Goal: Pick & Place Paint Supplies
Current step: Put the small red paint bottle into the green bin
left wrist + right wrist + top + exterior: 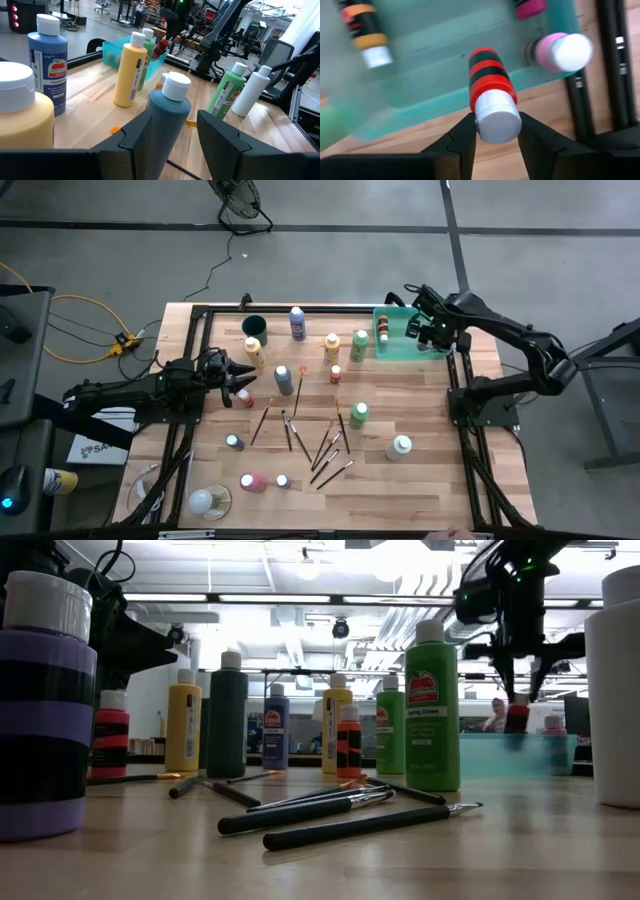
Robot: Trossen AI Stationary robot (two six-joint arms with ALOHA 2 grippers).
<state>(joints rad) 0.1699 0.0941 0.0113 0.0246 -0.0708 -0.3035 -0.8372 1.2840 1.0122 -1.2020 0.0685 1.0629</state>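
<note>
My right gripper (415, 328) hangs fingers-down over the translucent green tray (400, 350) at the table's far right, shut on a red-and-black striped paint bottle (487, 75) with a white cap. The low view shows this bottle (517, 718) just above the tray (470, 755). An orange-and-black bottle (365, 30) and a pink bottle (560, 50) lie in the tray. My left gripper (240, 377) stands level and open at the table's left. A dark teal bottle (170, 110) stands upright on the wood just ahead of its fingers. My right gripper pinches the red bottle at its white cap (495, 117) between the two fingers. The fingers come from above and point down. The bottle hangs below them, cap up, clear of the tray.
Upright bottles stand across the far half: blue (297, 323), yellow (331, 348), green (360, 345). A dark round cup (253, 326) sits at the far left. Several brushes (320, 445) lie mid-table, with a white bottle (400, 447) and a green one (359, 414) to their right.
</note>
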